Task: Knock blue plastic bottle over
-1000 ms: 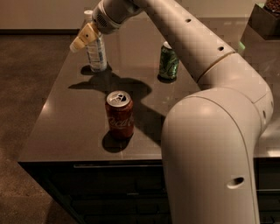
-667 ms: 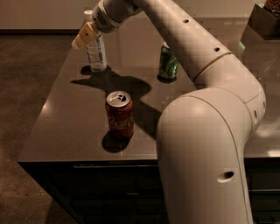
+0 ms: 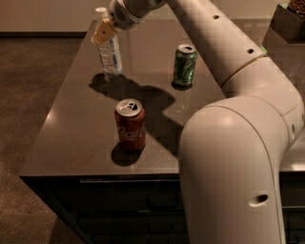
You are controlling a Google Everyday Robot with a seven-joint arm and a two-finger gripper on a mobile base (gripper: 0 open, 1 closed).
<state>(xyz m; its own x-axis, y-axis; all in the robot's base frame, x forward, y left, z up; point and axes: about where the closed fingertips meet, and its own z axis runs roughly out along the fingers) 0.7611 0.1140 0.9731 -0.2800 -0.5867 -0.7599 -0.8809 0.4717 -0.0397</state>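
"When you look at the far left part of the table (image 3: 71, 138), what do you see?"

"I see the blue plastic bottle (image 3: 110, 57). It is clear, with a white cap (image 3: 100, 10) and a pale label."

"Is it lying down?"

"No. It stands on its bottom. Its long side goes up and down, and the cap points up."

"Where is the claw (image 3: 104, 32)?"

"The claw is up high, right against the top part of the bottle, just under the cap. It sits across the front of the bottle as we look."

"Is the claw open or closed?"

"I cannot tell. I also cannot tell if it holds the bottle or only leans on it."

"What is the claw stuck to?"

"A big white arm (image 3: 228, 62). It comes from the lower right, bends, and reaches over the table to the bottle."

"What else is on the table?"

"A green can (image 3: 184, 66) stands to the right of the bottle, well apart from it. A red cola can (image 3: 130, 125) stands nearer to us, close to the front edge. Both cans are upright with their tops up. The bottle is taller than both."
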